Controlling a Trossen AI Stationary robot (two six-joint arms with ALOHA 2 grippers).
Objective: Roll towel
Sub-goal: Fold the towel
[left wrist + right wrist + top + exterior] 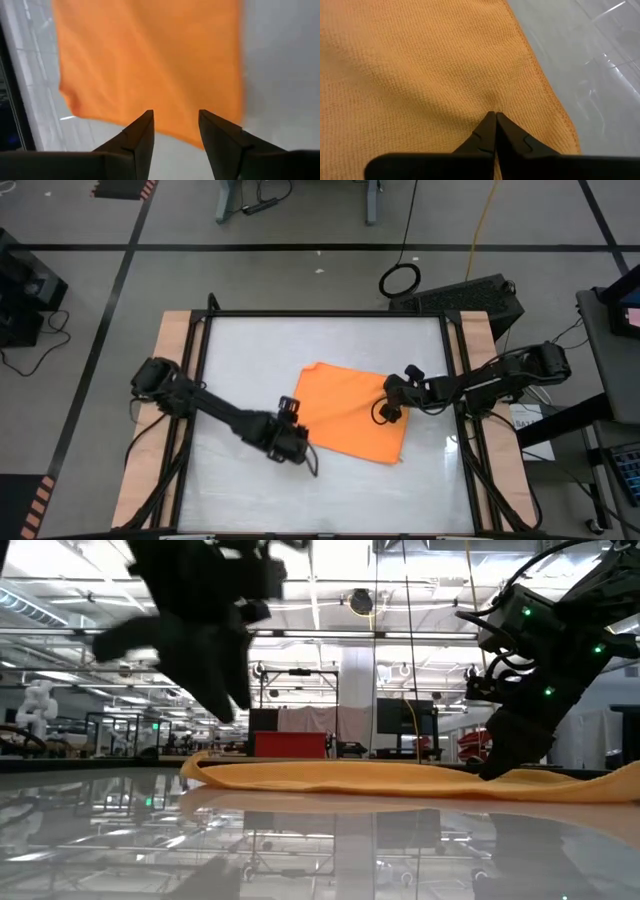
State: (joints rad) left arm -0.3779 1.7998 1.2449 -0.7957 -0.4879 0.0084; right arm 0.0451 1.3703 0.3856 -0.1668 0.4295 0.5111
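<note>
- In the low view the left gripper (215, 660) is seen only as a blurred dark mass raised above the table (320, 850); its fingertips cannot be made out there.
- In the high view the fingers of both grippers are too small to be judged; their state is taken from the wrist views.
- The towel (350, 412) is cut off by the frame in both wrist views, so its full outline is shown only from above.
- Only a small patch of the towel is hidden behind the right gripper (500, 765) in the low view.
- The towel is found spread flat near the table's middle, somewhat toward the right side, unrolled, with one low fold or ridge at its left end in the low view.
- The left gripper (175, 125) is held parted, with nothing between its fingers; it is placed just off the towel's left edge, above the surface and not touching the cloth.
- The right gripper (494, 120) is closed, fingertips together, and pressed onto the towel (420, 75) near its right edge; a small pucker of cloth is seen at the tips, but whether cloth is pinched between them cannot be told.
</note>
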